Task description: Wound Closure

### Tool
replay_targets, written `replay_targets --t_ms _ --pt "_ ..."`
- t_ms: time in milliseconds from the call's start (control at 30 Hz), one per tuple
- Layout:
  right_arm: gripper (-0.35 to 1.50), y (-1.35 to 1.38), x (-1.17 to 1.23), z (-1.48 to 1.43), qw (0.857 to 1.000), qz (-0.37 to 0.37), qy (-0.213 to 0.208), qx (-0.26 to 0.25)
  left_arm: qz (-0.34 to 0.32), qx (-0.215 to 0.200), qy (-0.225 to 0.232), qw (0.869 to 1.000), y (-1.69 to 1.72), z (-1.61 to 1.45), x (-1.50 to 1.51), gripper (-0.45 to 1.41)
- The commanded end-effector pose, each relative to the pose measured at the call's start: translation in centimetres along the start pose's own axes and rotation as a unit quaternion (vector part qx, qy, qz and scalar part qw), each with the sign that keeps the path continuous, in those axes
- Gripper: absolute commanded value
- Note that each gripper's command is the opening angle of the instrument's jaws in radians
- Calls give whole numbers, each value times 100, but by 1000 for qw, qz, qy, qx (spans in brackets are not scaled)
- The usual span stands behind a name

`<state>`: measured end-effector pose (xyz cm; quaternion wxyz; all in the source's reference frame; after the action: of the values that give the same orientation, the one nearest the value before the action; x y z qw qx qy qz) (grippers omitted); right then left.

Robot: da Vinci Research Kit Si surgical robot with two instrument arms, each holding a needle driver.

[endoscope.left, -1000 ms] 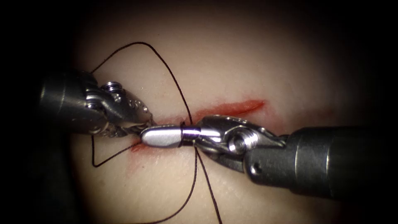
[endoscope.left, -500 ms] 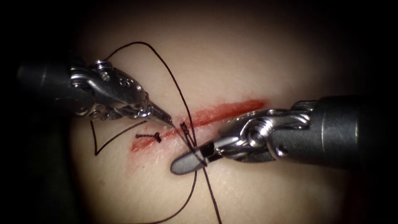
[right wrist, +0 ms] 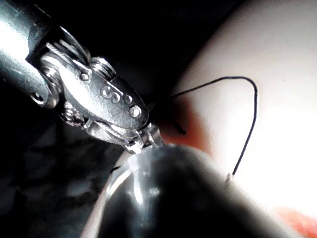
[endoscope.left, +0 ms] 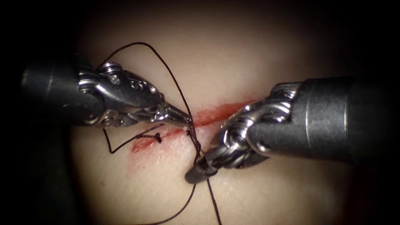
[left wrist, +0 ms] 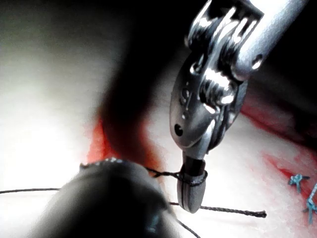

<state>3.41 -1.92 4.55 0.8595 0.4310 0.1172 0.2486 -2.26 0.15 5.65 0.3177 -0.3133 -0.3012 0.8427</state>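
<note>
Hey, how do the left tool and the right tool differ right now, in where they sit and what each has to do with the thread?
The left tool comes in from the left with its tip at the cut; the right tool comes from the right, tip below the cut. The thread is wrapped around the right tool's closed jaws; the left tool's jaws are shut on the thread at the cut. Both are metal needle drivers over the tissue.

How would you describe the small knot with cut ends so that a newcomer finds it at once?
Start at the red cut across the tissue. Follow it leftward, below the left tool. The knot sits there, short and stubby, unlike the long looping thread.
</note>
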Motion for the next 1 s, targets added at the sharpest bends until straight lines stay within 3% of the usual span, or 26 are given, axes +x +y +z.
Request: replay_targets --t_ms 33,267,733,800,900,933,1000 --pt "-35 0 9 3 1000 -1 -12 -1 0 1 0 1000 0 7 1 -45" --pt "-35 1 9 -4 997 9 -76 -32 -1 3 3 1000 3 11 -3 -45" --pt "-35 10 -2 11 994 40 -95 -35 24 38 -37 998 3 24 -15 -45" --pt "-20 10 -3 12 994 47 -95 -37 30 45 -45 998 3 26 -17 -45" --pt "-18 9 -3 13 993 64 -97 -38 32 52 -54 997 3 29 -19 -45" --pt "-5 8 -3 13 993 63 -97 -38 35 51 -55 997 3 30 -20 -45" --pt "5 7 -2 18 993 62 -98 -39 36 53 -56 996 2 32 -21 -45"
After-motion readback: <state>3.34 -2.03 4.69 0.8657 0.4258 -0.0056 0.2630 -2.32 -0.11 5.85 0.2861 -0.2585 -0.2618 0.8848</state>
